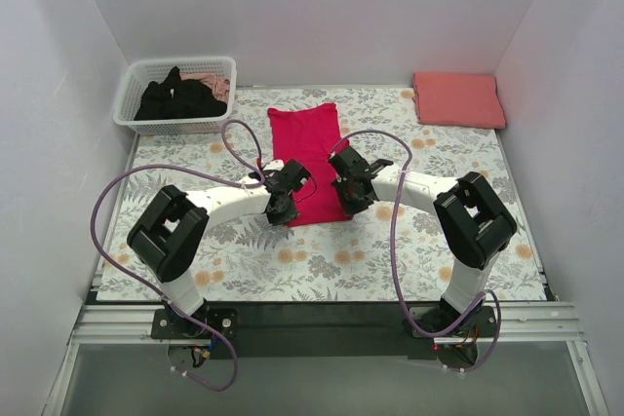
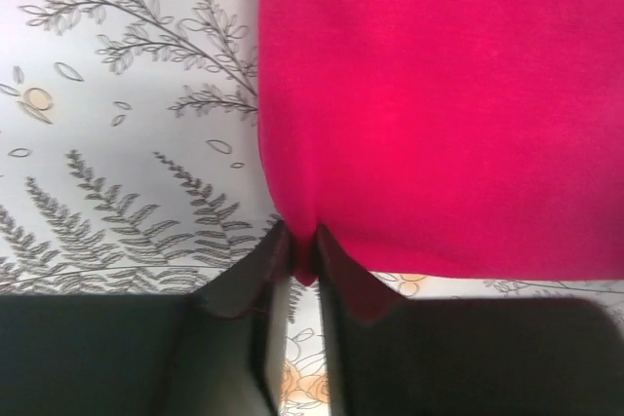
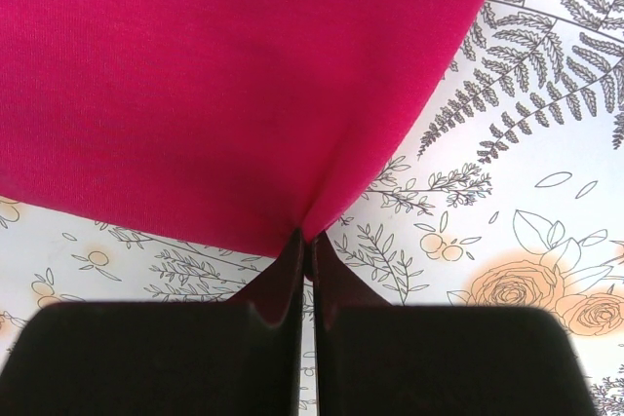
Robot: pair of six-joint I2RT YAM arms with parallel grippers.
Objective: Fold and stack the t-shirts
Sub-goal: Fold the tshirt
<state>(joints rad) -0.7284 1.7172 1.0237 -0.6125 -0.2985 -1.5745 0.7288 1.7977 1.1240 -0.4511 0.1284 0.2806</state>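
While the left gripper (image 2: 302, 241) and right gripper (image 3: 307, 241) each pinched a near corner of the crimson shirt (image 1: 307, 138), it lay on the cloth (image 1: 292, 260).
Both pairs of jaws were closed on fabric: the left held a small tuck at the shirt's near left corner, and the right held a bunched point at its near right corner, with creases fanning out from each grip. From there the shirt ran as a narrow strip away from the arms, at the middle of the table. A pink shirt (image 1: 458, 99) sat folded at the far right corner. A black shirt (image 1: 180, 99) lay crumpled in the basket (image 1: 132, 94) at the far left.
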